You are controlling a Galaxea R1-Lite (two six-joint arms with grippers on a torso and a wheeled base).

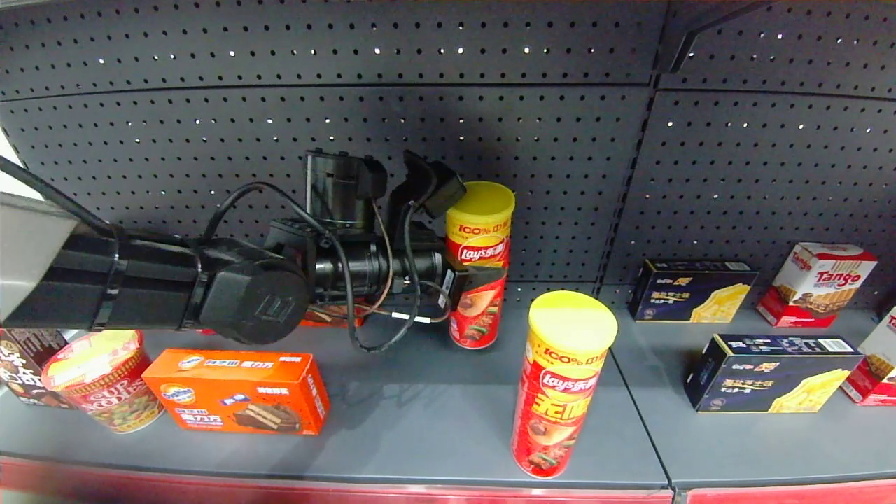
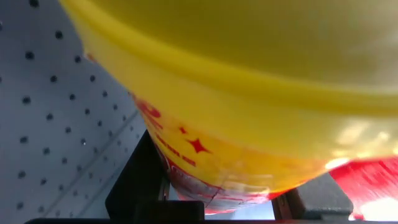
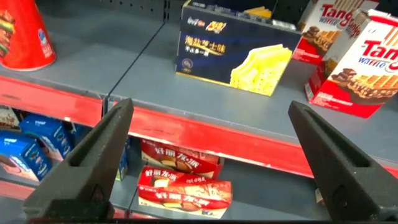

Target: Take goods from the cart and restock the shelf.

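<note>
A red chip can with a yellow lid (image 1: pixel 479 259) stands upright at the back of the grey shelf (image 1: pixel 420 427), close to the pegboard wall. My left gripper (image 1: pixel 470 287) is shut on its lower half from the left side. In the left wrist view the can's yellow top (image 2: pixel 249 93) sits right against the camera, between the dark fingers (image 2: pixel 140 180). A second, matching chip can (image 1: pixel 560 385) stands free near the shelf's front edge; its base (image 3: pixel 18 34) also shows in the right wrist view. My right gripper (image 3: pixel 211 162) is open, held in front of the shelf's red front edge (image 3: pixel 205 130).
An orange box (image 1: pixel 238 392) and a cup of noodles (image 1: pixel 105 381) sit at the front left. Two dark blue boxes (image 1: pixel 689 290) (image 1: pixel 770 371) and two red-and-white wafer boxes (image 1: pixel 815 283) occupy the right shelf section. Packets (image 3: pixel 183 186) lie on the lower shelf.
</note>
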